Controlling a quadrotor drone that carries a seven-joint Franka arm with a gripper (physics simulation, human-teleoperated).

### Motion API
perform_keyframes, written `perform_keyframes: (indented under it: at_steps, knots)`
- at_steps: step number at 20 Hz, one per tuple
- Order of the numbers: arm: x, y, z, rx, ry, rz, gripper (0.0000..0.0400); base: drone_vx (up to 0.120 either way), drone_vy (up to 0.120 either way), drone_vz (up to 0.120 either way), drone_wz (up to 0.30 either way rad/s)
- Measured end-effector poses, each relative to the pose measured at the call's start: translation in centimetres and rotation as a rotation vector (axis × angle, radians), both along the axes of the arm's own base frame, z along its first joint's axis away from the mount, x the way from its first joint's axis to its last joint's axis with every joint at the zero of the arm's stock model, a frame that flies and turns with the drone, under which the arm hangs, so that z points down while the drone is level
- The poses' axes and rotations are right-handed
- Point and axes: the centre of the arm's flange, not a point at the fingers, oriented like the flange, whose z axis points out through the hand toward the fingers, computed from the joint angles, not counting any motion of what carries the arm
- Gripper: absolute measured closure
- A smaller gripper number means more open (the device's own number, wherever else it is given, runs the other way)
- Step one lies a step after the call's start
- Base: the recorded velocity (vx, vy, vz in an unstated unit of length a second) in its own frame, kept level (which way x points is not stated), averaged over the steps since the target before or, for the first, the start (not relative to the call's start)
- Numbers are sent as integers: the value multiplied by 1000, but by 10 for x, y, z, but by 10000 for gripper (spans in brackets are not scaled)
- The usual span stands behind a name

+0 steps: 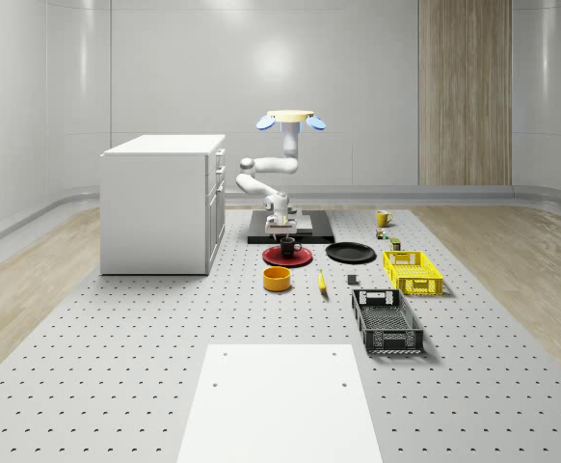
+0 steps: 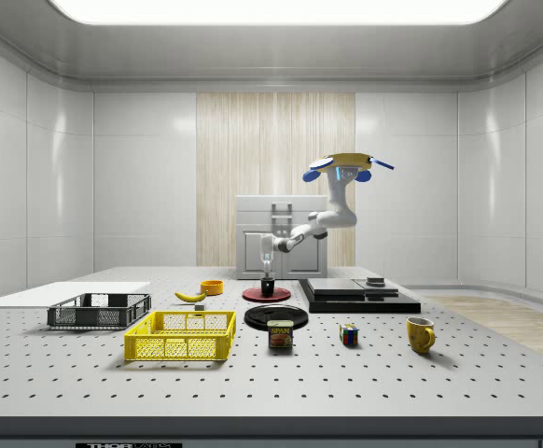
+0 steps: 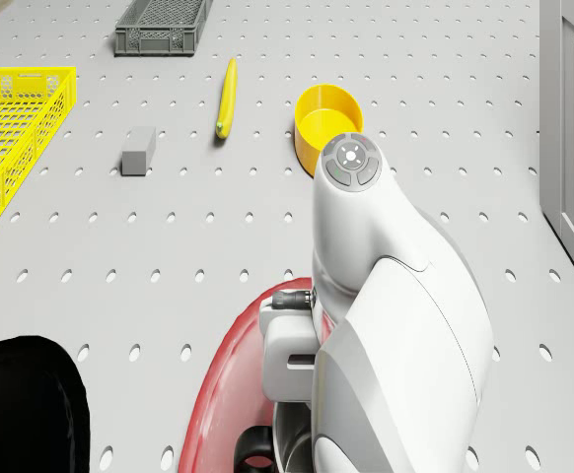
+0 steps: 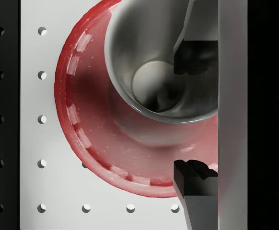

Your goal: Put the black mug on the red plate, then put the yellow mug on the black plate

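Now black mug [image 1: 287, 248] on red plate [image 1: 273, 258] — pincer [image 4: 195, 112] spread.

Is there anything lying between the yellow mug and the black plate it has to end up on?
Yes, the small cube. In the whole-scene view, it sits between the yellow mug and the black plate; the small can sits off to the side.

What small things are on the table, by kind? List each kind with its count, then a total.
Mugs: 2, black mug, yellow mug
Plates: 2, red plate, black plate
Crates: 2, yellow crate, black crate
Bowl: 1
Banana: 1
Can: 1
Cube: 1
Grey block: 1
Total: 11
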Motion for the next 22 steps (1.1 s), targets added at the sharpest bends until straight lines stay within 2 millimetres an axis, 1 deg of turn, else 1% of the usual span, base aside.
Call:
perform_keyframes:
  at_steps: [1, 3, 7, 11, 13, 17, 21, 22]
  knots:
    - [0, 0, -2, 0, 0, 0, 77, 0, 0, 0, 0]
    - [0, 0, -8, 0, 0, 0, 46, 0, 0, 0, 0]
    - [0, 0, -24, 0, 0, 0, 17, 0, 0, 0, 0]
    - [0, 0, -39, 0, 0, 0, 6, 0, 0, 110, 0]
    - [0, 0, -43, 0, 0, 0, 4, 0, 80, 100, 0]
    - [0, 0, -49, 0, 0, 0, 1, -120, 120, 10, 0]
    - [0, 0, -51, 0, 0, 0, 1, -120, 120, 120, 0]
    - [0, 0, -51, 0, 0, 0, 0, -120, 120, 40, 0]
